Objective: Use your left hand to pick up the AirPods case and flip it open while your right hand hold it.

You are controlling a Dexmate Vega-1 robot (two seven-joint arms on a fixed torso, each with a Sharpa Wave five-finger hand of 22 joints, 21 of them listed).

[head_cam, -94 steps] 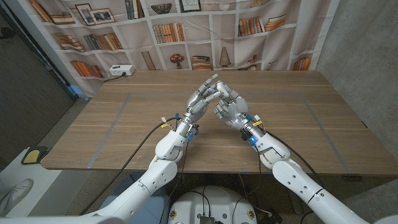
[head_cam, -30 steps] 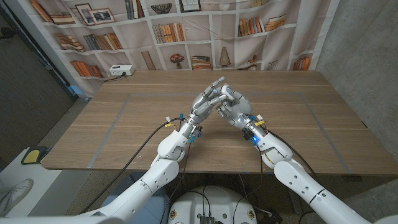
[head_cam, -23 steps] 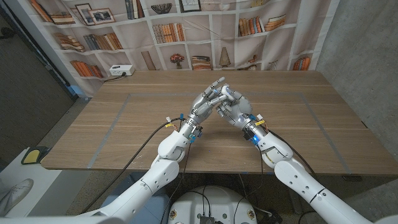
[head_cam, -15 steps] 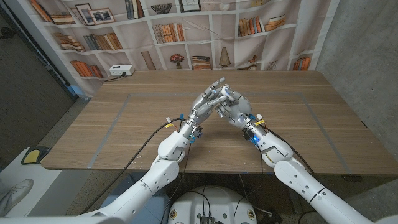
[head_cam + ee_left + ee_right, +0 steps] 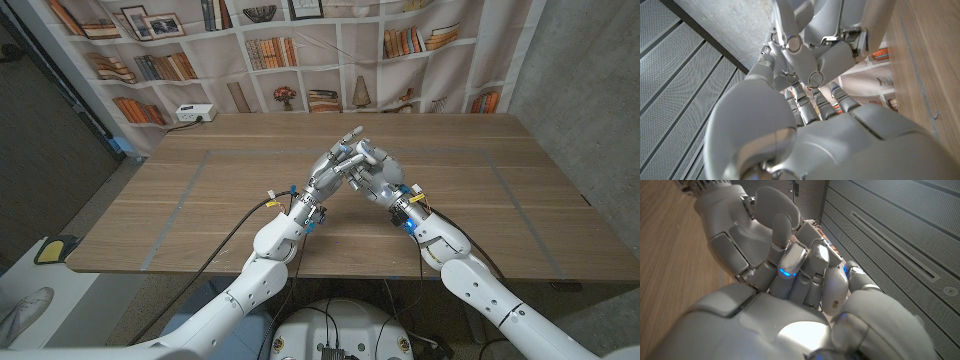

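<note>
**Desk:** What had changed by the time this was taken?

**Photographer:** The left robot hand (image 5: 334, 166) and the right robot hand (image 5: 377, 176) had closed in on each other. Three seconds earlier they met only at the fingertips, raised over the middle of the bench (image 5: 190, 205). Here the left fingers (image 5: 350, 135) lay across the right hand's curled ones, and over the last second the pair barely moved.

**Desk:** And the AirPods case?

**Photographer:** It could not be made out. If it was there, it sat hidden in the pocket where the two hands pressed together, above the bench's centre rather than on the wood. Both wrist cameras saw knuckles and palms, no case.

**Desk:** So who was holding what?

**Photographer:** I could not tell. The right fingers were curled in and the left ones draped over them, but whether either clasped anything was out of sight.

**Desk:** What did that mean for the job?

**Photographer:** Probably the handover or the lid flip was under way. Whether the lid was open could not be confirmed.
</note>
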